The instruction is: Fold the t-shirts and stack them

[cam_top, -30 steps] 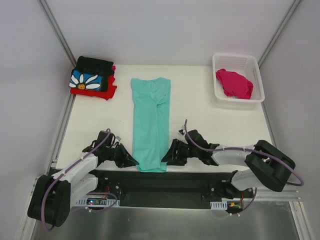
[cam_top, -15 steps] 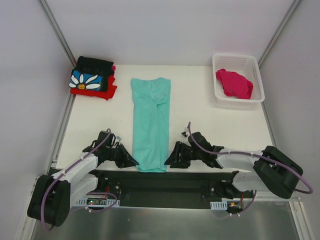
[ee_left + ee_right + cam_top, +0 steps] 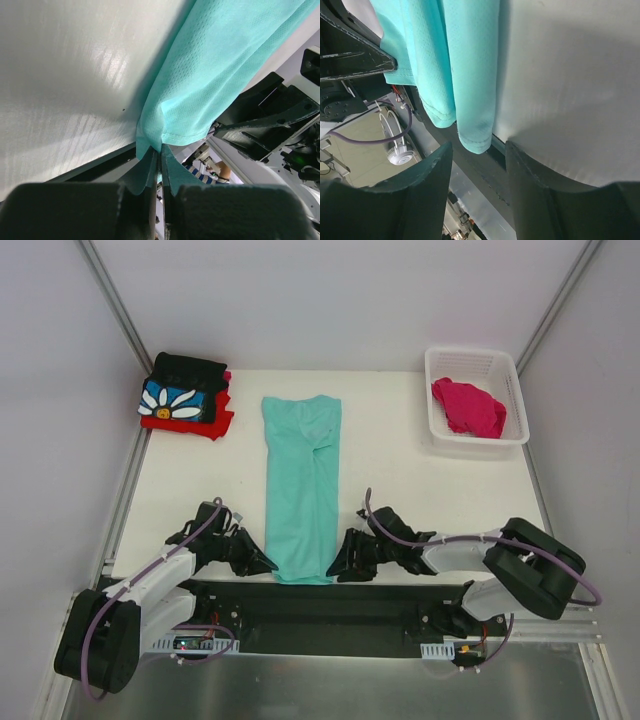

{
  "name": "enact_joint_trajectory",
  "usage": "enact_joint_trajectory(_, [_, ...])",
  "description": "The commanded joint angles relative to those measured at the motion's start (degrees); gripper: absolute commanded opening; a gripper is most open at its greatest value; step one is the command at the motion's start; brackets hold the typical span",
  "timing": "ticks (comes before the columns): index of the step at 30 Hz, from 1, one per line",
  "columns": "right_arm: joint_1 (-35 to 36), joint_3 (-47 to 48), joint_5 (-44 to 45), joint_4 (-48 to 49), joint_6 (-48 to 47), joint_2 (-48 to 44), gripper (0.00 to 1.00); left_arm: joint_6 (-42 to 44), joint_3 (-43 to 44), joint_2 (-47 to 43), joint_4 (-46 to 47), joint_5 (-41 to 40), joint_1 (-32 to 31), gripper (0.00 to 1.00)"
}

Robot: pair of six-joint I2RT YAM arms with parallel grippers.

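My left pincer (image 3: pixel 160 156) is clamped together on a near corner of the long, folded mint-teal cloth t-shirt (image 3: pixel 302 480), which stretches away from it across the white surface (image 3: pixel 420 490). My right pincer (image 3: pixel 477 150) stands apart, with the shirt's other near corner hanging just ahead of the gap between its fingers.

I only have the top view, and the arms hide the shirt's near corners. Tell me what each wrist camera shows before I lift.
Observer: Left fingers are shut on the teal shirt, at its corner hem.
Operator: Now the right.
Observer: Right fingers stand open; the other corner hangs between them, unpinched.
Operator: Report where that corner sits.
Observer: It droops over the table edge.
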Motion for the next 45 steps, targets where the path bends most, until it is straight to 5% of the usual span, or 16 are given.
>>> enact_joint_trajectory(1, [1.16,3.41,-1.67,4.76,0.5,2.56,0.49,-0.68,0.98,-0.34,-1.77,-0.28,-0.53,0.0])
enact_joint_trajectory(10, [2.4,5.61,-1.67,5.99,0.94,5.12,0.43,-0.77,0.63,-0.78,-1.69,-0.19,-0.53,0.0])
enact_joint_trajectory(17, [2.83,5.09,-2.02,5.99,0.94,4.42,0.17,-1.03,0.01,-1.57,-1.77,-0.02,-0.53,0.0])
enact_joint_trajectory(31, [6.08,2.54,-0.71,-0.67,1.65,-4.8,0.11,-3.84,-3.67,-7.54,-2.12,2.27,-0.88,0.0])
enact_joint_trajectory(45, [11.18,2.36,4.92,-13.95,2.44,-18.87,0.11,-6.83,0.71,-20.37,-16.09,0.43,-5.36,0.0])
